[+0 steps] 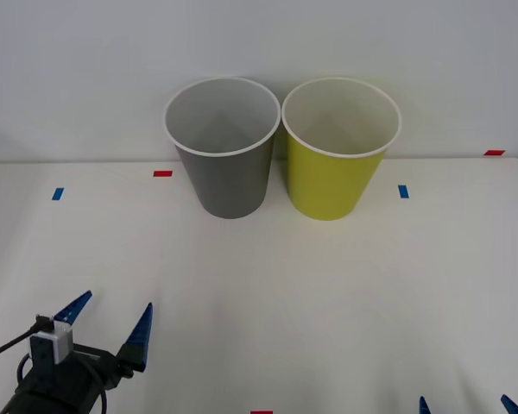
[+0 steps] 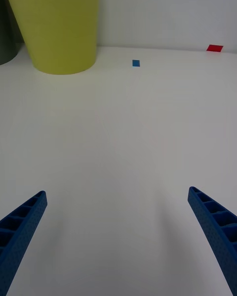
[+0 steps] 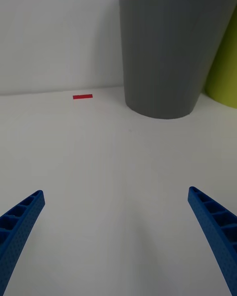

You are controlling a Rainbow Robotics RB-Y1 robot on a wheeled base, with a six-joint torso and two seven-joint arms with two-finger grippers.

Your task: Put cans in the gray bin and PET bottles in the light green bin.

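The gray bin (image 1: 229,164) and the light green bin (image 1: 335,172) stand side by side at the back of the white table, both upright with pale insides. The gray bin (image 3: 170,49) rises ahead in the left wrist view; the light green bin (image 2: 57,27) rises ahead in the right wrist view. My left gripper (image 1: 112,321) hovers open near the front left with nothing between its fingers. My right gripper (image 1: 466,405) sits open at the front right edge, holding nothing. The cans and PET bottles are out of view.
Small red tape marks (image 1: 162,173) and blue tape marks (image 1: 403,191) lie on the table (image 1: 268,293). A white wall stands right behind the bins.
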